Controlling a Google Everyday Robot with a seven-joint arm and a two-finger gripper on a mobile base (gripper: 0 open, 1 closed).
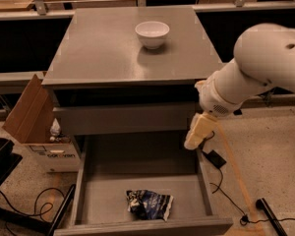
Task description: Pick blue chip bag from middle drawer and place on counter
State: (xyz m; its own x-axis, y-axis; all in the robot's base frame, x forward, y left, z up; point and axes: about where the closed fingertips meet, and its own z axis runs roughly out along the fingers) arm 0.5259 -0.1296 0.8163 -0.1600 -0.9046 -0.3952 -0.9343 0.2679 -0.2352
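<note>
The blue chip bag (150,204) lies crumpled on the floor of the open middle drawer (103,200), near its front wall. The grey counter (103,48) tops the cabinet above it. My gripper (195,134) hangs from the white arm (255,68) at the right, above the drawer's back right corner and below the counter's edge. It is up and to the right of the bag and holds nothing that I can see.
A white bowl (152,34) stands on the counter toward the back. An open cardboard box (37,127) sits on the floor left of the cabinet. Cables and a black adapter (215,158) lie on the floor to the right. Dark shelving runs behind.
</note>
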